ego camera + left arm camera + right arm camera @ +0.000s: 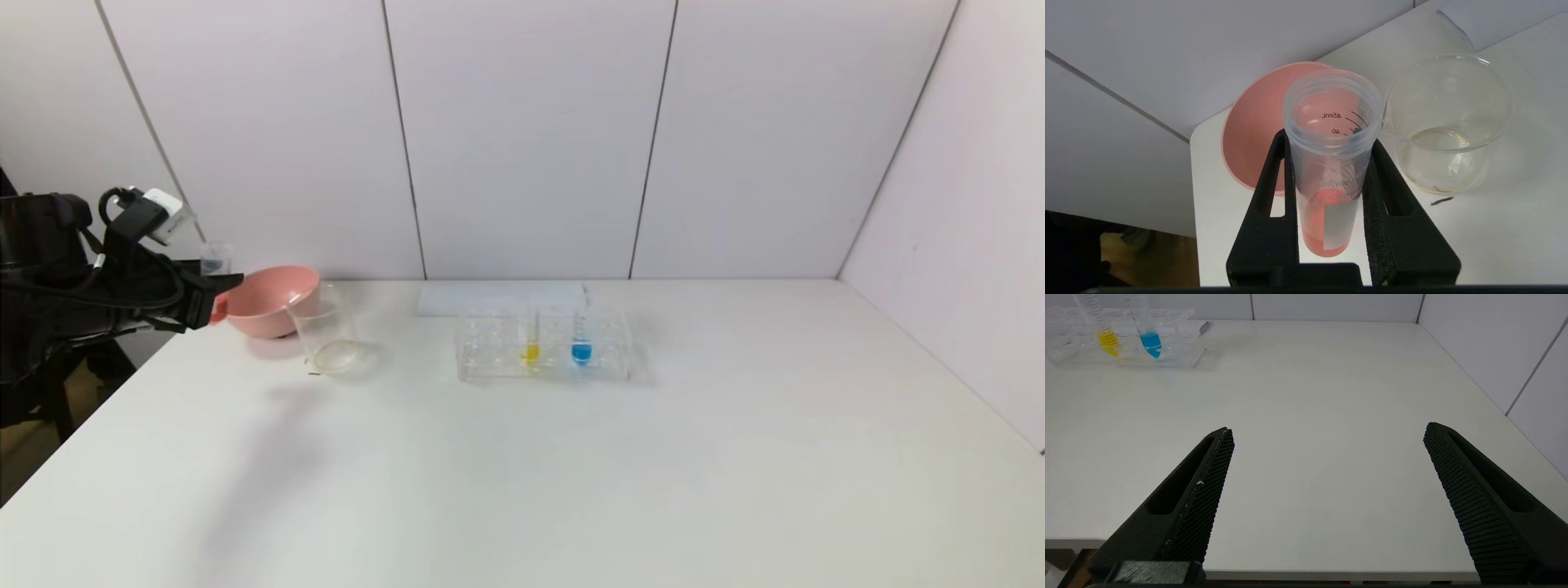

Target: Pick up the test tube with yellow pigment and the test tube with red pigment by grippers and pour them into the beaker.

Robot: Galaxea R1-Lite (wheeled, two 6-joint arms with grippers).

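White table point(571, 457): two racked tubes, one beaker point(326, 335), one bowl point(265, 300).

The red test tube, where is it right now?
The red test tube is clamped in the robot's left hand, at the table's far-left corner, by the pink bowl and beaker.

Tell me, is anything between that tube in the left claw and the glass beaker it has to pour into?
Nothing visible is. The left gripper holds the test tube with red pigment upright above the table's corner, with the pink bowl behind it and the beaker just beside it, open air between.
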